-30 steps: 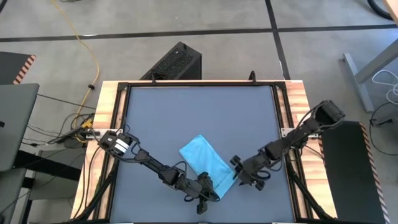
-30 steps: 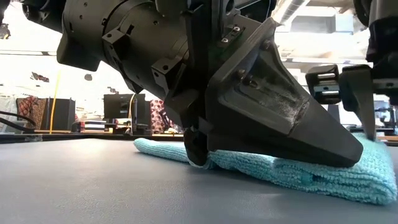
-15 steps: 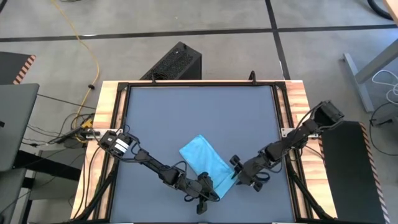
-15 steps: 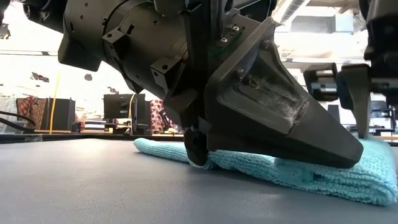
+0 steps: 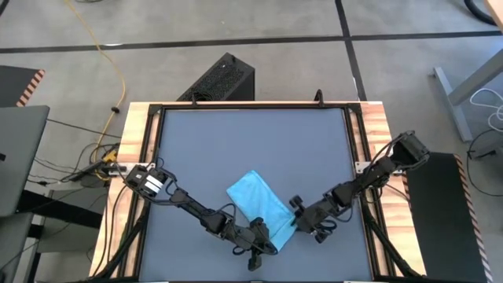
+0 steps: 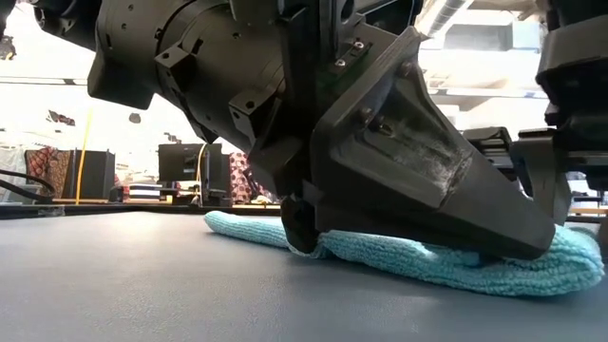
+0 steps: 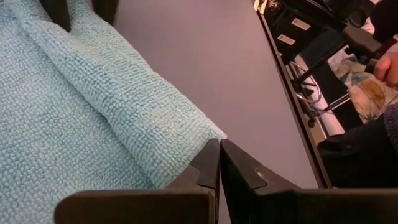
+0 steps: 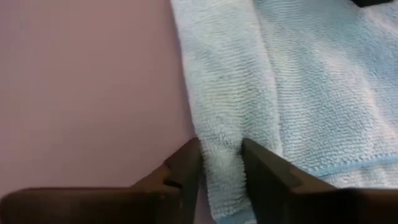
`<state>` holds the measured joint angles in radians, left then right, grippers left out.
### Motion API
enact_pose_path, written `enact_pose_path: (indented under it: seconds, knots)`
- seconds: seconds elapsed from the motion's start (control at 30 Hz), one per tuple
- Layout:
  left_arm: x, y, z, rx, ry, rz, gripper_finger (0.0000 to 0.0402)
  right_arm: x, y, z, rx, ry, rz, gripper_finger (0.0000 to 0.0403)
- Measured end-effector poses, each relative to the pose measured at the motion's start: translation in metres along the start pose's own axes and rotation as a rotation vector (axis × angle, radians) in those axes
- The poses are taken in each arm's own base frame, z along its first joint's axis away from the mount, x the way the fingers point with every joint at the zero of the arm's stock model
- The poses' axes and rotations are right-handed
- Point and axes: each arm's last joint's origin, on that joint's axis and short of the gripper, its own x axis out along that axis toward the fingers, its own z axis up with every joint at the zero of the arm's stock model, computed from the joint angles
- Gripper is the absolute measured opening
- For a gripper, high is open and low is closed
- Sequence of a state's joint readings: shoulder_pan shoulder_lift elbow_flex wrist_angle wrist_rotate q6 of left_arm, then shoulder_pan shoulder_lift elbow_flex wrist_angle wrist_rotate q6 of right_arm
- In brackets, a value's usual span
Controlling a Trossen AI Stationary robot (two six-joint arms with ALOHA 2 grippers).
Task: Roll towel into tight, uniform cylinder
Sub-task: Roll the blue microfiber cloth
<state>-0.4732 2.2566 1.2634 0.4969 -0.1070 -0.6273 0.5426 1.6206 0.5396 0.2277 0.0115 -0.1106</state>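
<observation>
Two grippers are seen at one towel (image 5: 259, 206), near the front edge of the dark grey bench (image 5: 236, 141). The left gripper (image 7: 220, 163) has its fingers pressed together at the towel's near corner; whether cloth is pinched cannot be told. The right gripper (image 8: 221, 167) has its fingers slightly parted, with the towel's rolled edge caught between them. The cloth lies partly rolled. Bare benchtop is left open behind and to the left.

lab/workshop | concrete floor (image 5: 259, 47) | yellow cable (image 5: 110, 59) | monitors (image 6: 180, 163) on benches behind
</observation>
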Motion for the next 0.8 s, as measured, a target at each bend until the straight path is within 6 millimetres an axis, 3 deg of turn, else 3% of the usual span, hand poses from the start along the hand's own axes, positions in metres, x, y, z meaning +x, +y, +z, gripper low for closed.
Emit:
enact_pose_path:
  seconds: [0.2, 0.3, 0.5, 0.67, 0.8]
  knots:
    - [0.0, 0.0, -0.001, 0.011, 0.019, -0.003, 0.0011, -0.007, -0.003, 0.001, 0.037, 0.011, -0.002, 0.0046]
    - [-0.003, -0.001, 0.002, 0.036, 0.012, 0.0, 0.0028, -0.013, -0.008, 0.002, 0.094, 0.0, 0.078, 0.0019]
    - [-0.028, -0.015, 0.018, 0.172, 0.026, 0.171, 0.005, -0.021, -0.022, -0.001, 0.275, 0.011, 0.253, 0.0019]
    - [-0.048, -0.037, 0.029, 0.268, -0.078, 0.271, 0.0051, -0.021, -0.031, -0.005, 0.431, 0.03, 0.321, 0.0019]
    - [-0.051, -0.046, 0.035, 0.274, -0.183, 0.284, 0.0051, -0.023, -0.037, -0.005, 0.551, 0.043, 0.377, 0.0019]
